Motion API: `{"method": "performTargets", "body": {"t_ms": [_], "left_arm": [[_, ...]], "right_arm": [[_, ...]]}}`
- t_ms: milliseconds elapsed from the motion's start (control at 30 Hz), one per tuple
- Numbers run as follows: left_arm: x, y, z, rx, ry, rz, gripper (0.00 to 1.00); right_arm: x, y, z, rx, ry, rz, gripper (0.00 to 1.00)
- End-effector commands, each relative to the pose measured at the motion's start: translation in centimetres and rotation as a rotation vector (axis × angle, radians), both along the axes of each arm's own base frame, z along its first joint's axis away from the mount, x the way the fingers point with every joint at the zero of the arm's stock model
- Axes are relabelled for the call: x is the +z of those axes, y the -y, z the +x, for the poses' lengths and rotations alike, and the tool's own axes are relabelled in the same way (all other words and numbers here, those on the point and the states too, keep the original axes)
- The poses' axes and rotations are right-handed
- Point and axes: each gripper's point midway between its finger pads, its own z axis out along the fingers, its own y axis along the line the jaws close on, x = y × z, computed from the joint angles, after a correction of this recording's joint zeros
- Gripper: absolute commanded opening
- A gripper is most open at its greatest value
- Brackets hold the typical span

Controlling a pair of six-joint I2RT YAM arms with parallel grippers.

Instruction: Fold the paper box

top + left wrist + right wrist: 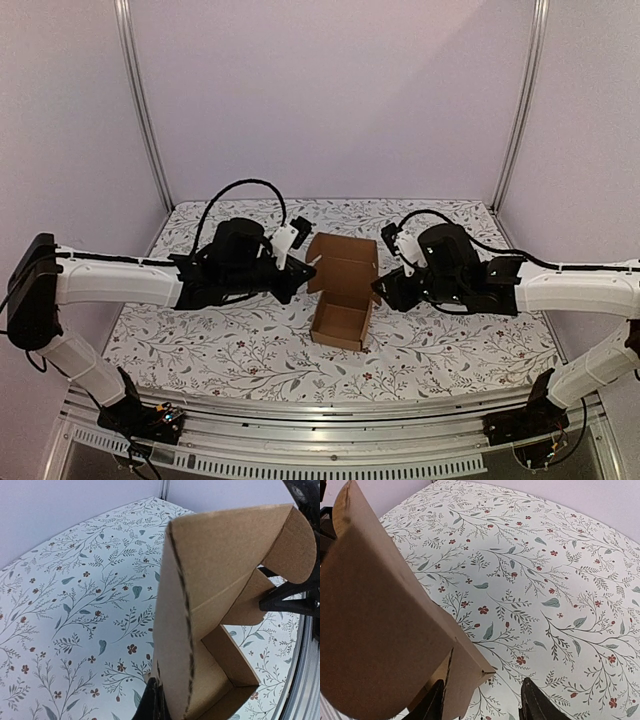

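Brown cardboard, the paper box: half formed and standing directly between the two sets of jaws, its long axis crosswise to the line joining them. Left gripper: closed, pinching the wall edge facing it. Right gripper: jaws apart, a flap corner lying between them, not yet clamped. Both arms equally near. Floral cloth beneath; nothing seen in the way.

The paper box sits mid-scene on the tabletop, between both arms.
And there's the left gripper at its left edge, the right gripper at its right side.
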Motion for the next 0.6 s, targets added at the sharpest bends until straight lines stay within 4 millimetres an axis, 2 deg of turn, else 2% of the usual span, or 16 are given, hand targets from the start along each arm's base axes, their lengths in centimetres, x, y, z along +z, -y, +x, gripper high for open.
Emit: {"method": "performTargets", "body": {"t_ms": [0,67,267,567], "left_arm": [[-1.3,-0.8,-0.5,0.026,-0.024,0.041,0.0],[-1.4,-0.9,-0.3,0.039,-0.03,0.045,0.0],[-1.8,-1.4,0.2,0.088,-0.04,0.057,0.0],[-2.6,-1.4,0.5,0.101,-0.058,0.074,0.0]], "right_arm": [[1.0,-1.0,1.2,0.055,0.041,0.002,0.46],[0.9,-1.6,1.5,0.076,0.034,0.004,0.41],[-0.5,-2.1,1.6,0.081,0.003,-0.005,0.33],[-1.0,-2.6,1.8,0.078,-0.011,0.011,0.04]]}}
